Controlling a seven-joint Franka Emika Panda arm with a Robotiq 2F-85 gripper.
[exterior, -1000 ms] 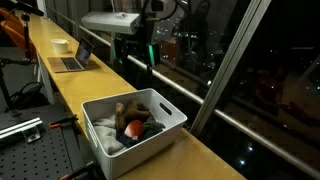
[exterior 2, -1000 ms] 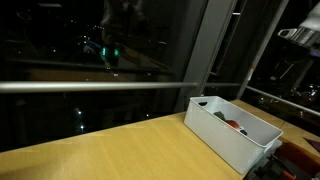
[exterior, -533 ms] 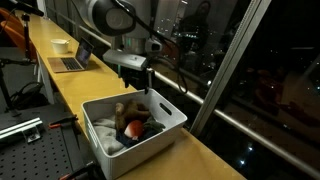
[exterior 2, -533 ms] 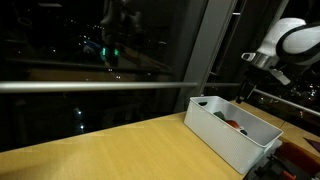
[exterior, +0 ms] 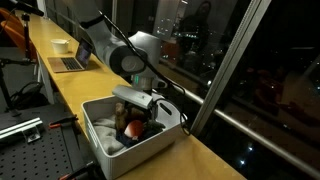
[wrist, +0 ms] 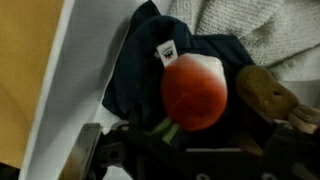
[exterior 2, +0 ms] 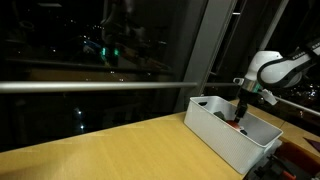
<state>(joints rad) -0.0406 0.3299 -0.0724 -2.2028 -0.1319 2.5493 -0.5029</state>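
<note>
- Robot gripper [wrist: 190, 155] reaches down into an open white rectangular plastic bin [wrist: 70, 70]; in the wrist view the jaws stand wide apart, one at each lower corner, released, nothing between them.
- Nearest thing: a round red-orange soft object with a pale top [wrist: 194, 90], lying in the bin just ahead of the gap between the jaws. No contact visible.
- The red object rests on a crumpled dark navy cloth [wrist: 135, 80]; a small white label [wrist: 167, 52] sticks up from the cloth, touching the object's pale end.
- A brown, wood-coloured lumpy piece [wrist: 265, 95] lies just beside the red object, close to one finger; whether they touch, cannot tell.
- Grey knitted fabric [wrist: 255, 25] fills one end of the bin, beside the navy cloth.
- In both exterior views the gripper [exterior: 135, 112] [exterior 2: 240, 110] hangs inside the bin [exterior: 100, 150] [exterior 2: 225, 140], below the rim; the red object [exterior: 131, 127] shows just under it.
- The bin stands on a long light wooden counter [exterior: 200, 160] [exterior 2: 100, 150] running beside a dark window pane [exterior 2: 100, 60].
- Farther along the counter, well apart from the bin: an open grey laptop [exterior: 70, 62] and a small white cup [exterior: 60, 45].
</note>
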